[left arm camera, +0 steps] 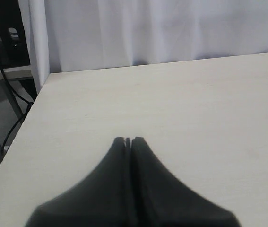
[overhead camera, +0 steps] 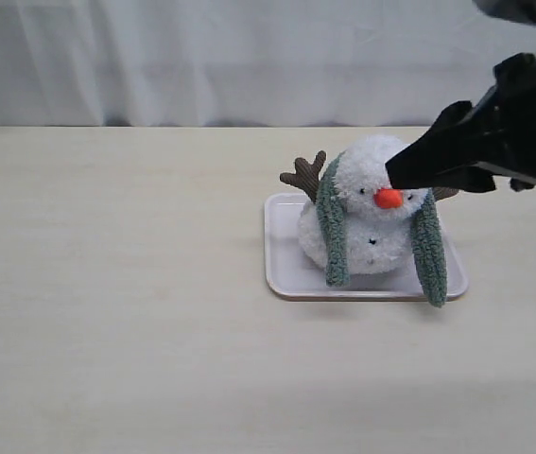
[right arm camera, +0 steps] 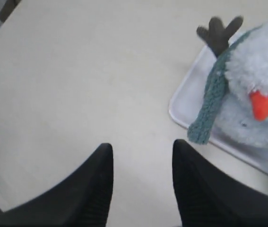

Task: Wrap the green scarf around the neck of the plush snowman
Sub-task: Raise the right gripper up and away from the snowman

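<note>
The plush snowman (overhead camera: pixel 367 203) sits upright on a flat white tray (overhead camera: pixel 286 270), orange nose facing the camera. The green scarf (overhead camera: pixel 334 232) is draped behind its head, one end hanging down each side of the body; the other end (overhead camera: pixel 429 255) reaches the tray's front edge. My right gripper (overhead camera: pixel 395 172) hovers open just above and in front of the snowman's head, holding nothing. In the right wrist view the snowman (right arm camera: pixel 256 94) and scarf end (right arm camera: pixel 207 111) lie beside the open gripper (right arm camera: pixel 142 146). My left gripper (left arm camera: pixel 128 140) is shut and empty over bare table, away from the snowman.
A brown twig arm (overhead camera: pixel 307 176) sticks out behind the snowman. A white curtain (overhead camera: pixel 249 57) backs the pale wooden table (overhead camera: pixel 107 284). The table's left edge (left arm camera: pixel 22 127) shows in the left wrist view, with cables and clutter beyond it.
</note>
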